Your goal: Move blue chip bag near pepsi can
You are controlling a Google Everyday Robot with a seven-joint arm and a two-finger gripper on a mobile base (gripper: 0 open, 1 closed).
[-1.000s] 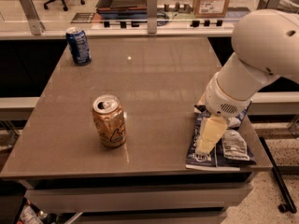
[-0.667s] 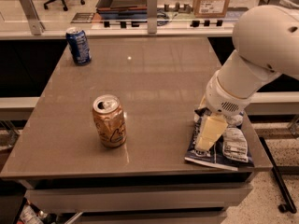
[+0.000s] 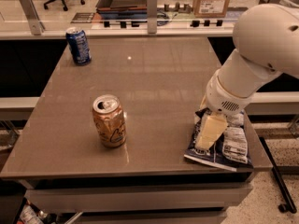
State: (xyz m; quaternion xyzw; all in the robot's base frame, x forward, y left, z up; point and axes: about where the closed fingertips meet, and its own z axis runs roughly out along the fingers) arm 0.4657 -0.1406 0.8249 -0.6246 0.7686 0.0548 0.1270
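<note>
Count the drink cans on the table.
2: dark blue pepsi can, far-left corner; gold aluminium can, front-left. Gripper over crumpled navy chip bag at right.

A bulky, smooth white arm (image 3: pixel 264 41) with a vented round wrist (image 3: pixel 228 99) ends in a cream pincer (image 3: pixel 205 138) at the tabletop's (image 3: pixel 154 92) front-right corner.

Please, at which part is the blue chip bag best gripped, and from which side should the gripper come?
Probably a raised crumpled fold of the blue chip bag, coming from above: it lies flat at the near right corner of the table, so its thin edges offer little hold. The gripper hangs right over it, pointing down.
</note>
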